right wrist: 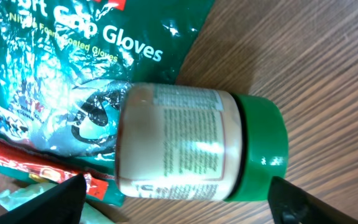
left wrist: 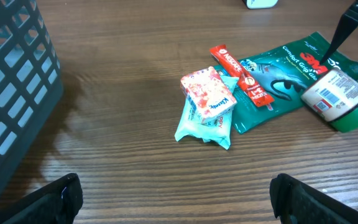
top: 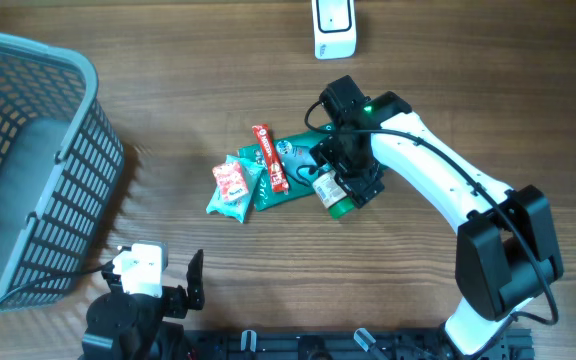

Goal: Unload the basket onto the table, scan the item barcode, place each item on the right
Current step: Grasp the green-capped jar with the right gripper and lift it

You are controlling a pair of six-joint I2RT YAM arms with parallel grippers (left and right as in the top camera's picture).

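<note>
- Nearest me, the left gripper (left wrist: 178,200) is parked at the near left with its jaws spread wide and nothing between them.
- Just left of it stands the grey basket (top: 28,150), well apart from the work.
- In the middle of the table (top: 218,80) is a small pile: a red-and-white snack packet (left wrist: 207,93) on a teal packet (left wrist: 199,126), a red stick pack (left wrist: 241,74), and a green glove pack (left wrist: 284,81) under the stick.
- I take the bottle (right wrist: 179,140) to be the item to scan. It lies on its side at the right end of the pile, base on the glove pack, green cap (right wrist: 263,149) over bare wood.
- The right gripper (top: 340,185) hangs over the bottle, jaws wide and one fingertip beyond each end of it. I see no grip yet.
- The barcode (left wrist: 328,99) shows on the label from the left wrist view, facing up and toward me.
- The white scanner (top: 334,28) sits at the far edge, well apart from the bottle.
- Risks:
  - The round bottle may roll as I close.
  - The slick glove pack may get pinched and lifted with it.
  - A finger may cover the barcode, or the code may end up turned away from the scanner.
</note>
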